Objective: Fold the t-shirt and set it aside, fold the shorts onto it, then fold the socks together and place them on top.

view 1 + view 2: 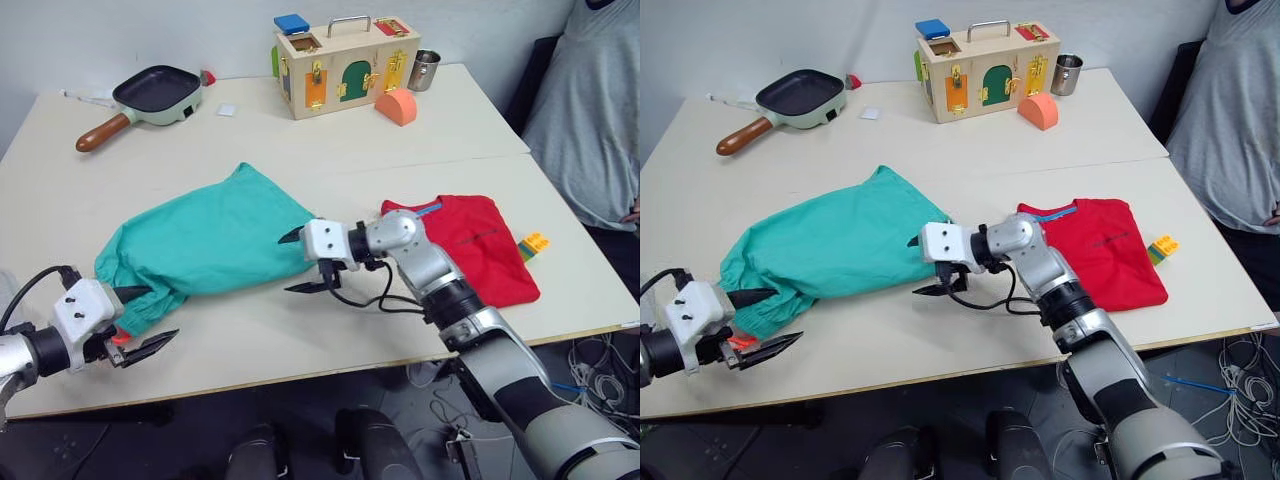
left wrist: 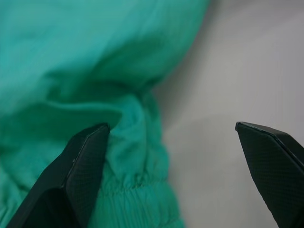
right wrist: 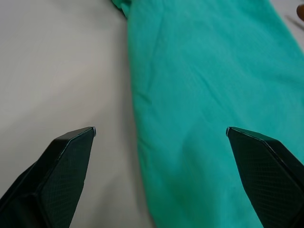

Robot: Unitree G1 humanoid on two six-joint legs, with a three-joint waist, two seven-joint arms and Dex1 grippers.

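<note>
Fingers spread wide, our left gripper [image 1: 140,320] and right gripper [image 1: 302,261] are flanking the shorts [image 1: 205,245] lying mid-table, left of the folded t-shirt [image 1: 475,245]. We are judging them light, limp, likely to sag; we are favouring the gathered waistband [image 2: 135,190].

far across my table [image 1: 300,140] sits a wooden latch box [image 1: 345,65], a metal cup [image 1: 424,70] to its right, an orange half-round block [image 1: 398,106] nearer. a frying pan [image 1: 150,97] lies far left. a person [image 1: 590,110] sits at right, toy bricks [image 1: 532,243] near them.
</note>
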